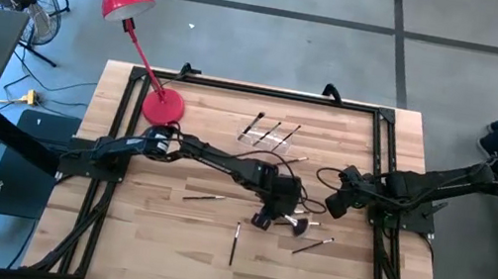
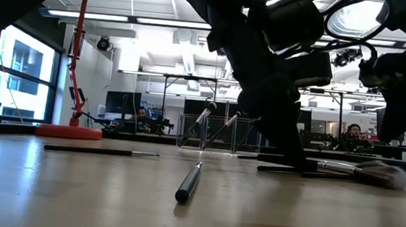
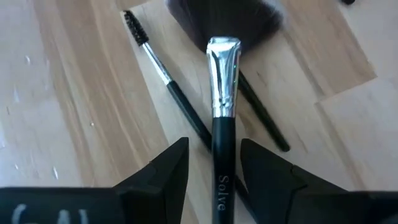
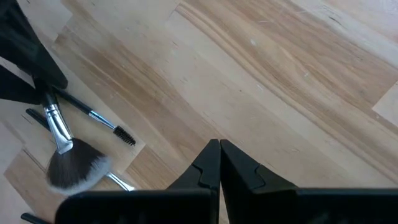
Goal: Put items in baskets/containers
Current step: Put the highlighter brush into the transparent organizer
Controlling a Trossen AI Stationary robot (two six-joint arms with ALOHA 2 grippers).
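Now, take the holder [image 1: 266,138] as your landmark: it sits toward the far edge of the table [image 1: 162,246], clear plastic, with a few brushes [image 1: 276,130] leaning in it. Your lamp [image 1: 162,106] stands left of the holder, its red base on the wood.

Left of the holder and nearer you, one thin brush [image 1: 203,195] lies flat. Another dark brush [image 1: 235,242] lies nearer still, pointing toward the front edge.

Your left gripper [image 1: 266,218] is down at the wood, on the near side of the holder. Its fingers [image 3: 165,171] are partly open around the black handle of the fan brush [image 3: 222,124], one on each side but not gripping it. The brush's silver ferrule and dark fan head point away from the gripper. It lies across a spoolie brush [image 3: 163,74] and a second thin dark brush [image 3: 264,115].

Right of the gripper, one more brush lies on the wood.

Your right gripper [image 1: 335,205] waits to the right of the holder, fingers pressed fully together, holding nothing.
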